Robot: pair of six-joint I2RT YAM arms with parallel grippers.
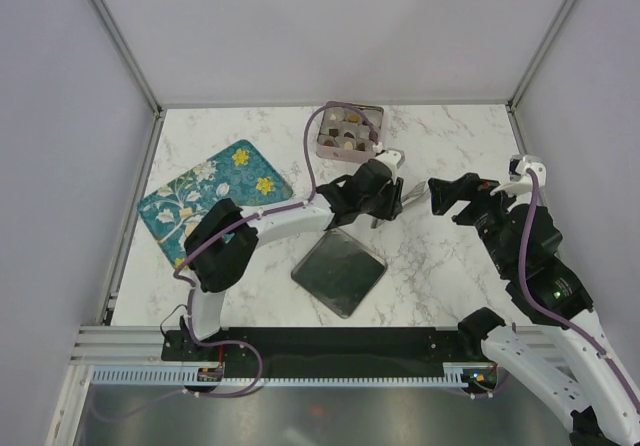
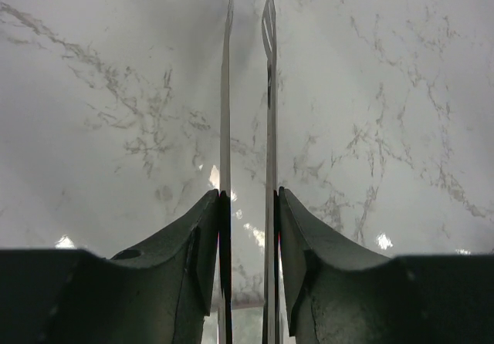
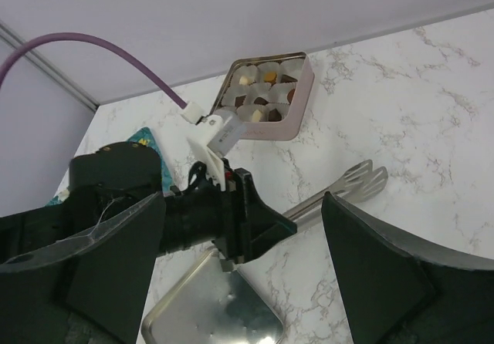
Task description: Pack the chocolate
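Chocolate: seated in the paper cups of the square tin, on the table, beyond the left claw and slightly to its left, apart from it. Left claw: clamped on metal tongs, both blades pinched between the fingers in the wrist view. Long axis of the tongs: running sideways out of that claw toward the right claw, roughly along the tin's near wall, not into it. Right claw: spread wide, empty, just beside the tong tips, farther from the tin than the left. Likely needed next: a swing of the tips toward the cups. Nearer than the left claw, a square metal lid.
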